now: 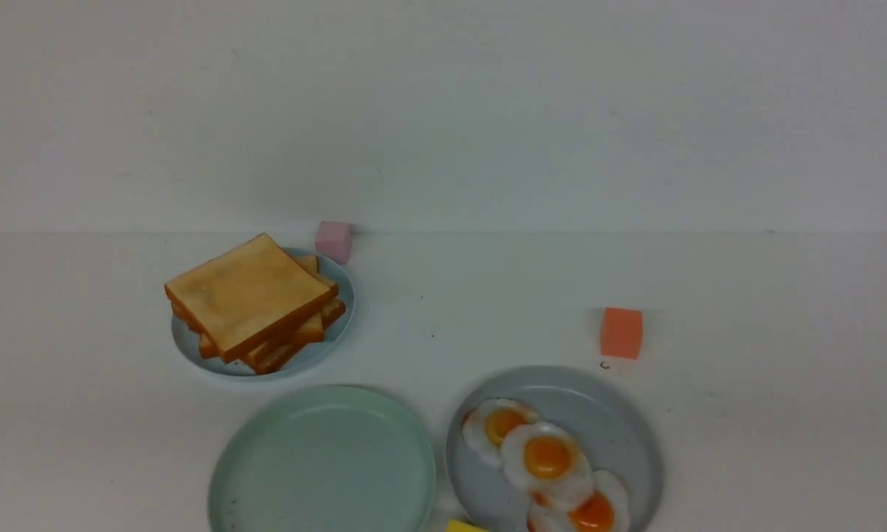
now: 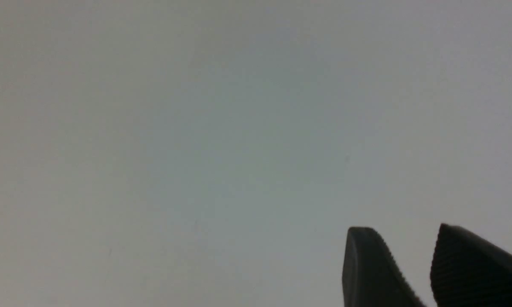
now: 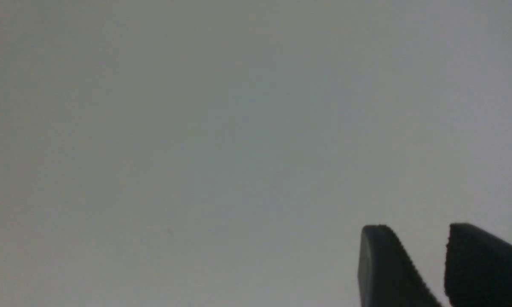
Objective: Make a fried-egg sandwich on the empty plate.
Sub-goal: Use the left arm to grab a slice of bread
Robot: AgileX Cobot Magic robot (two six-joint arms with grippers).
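Observation:
The pale mint-green empty plate (image 1: 266,458) lies at the near centre with nothing on it. A stack of golden-brown toast slices (image 1: 251,295) sits on a small light-blue plate (image 1: 192,347) at the back left. Three fried eggs (image 1: 546,457) with orange yolks lie on a grey-blue plate (image 1: 620,414) to the right of the mint plate. No fried-egg sandwich is in view. Neither gripper shows in the front view. The left gripper (image 2: 403,230) and the right gripper (image 3: 417,228) each show dark fingertips close together over bare pale surface, holding nothing.
A pink cube (image 1: 333,240) stands behind the toast plate. An orange cube (image 1: 621,332) stands behind the egg plate. A yellow thing (image 1: 465,526) peeks in at the front edge between the two near plates. A white wall rises behind the table.

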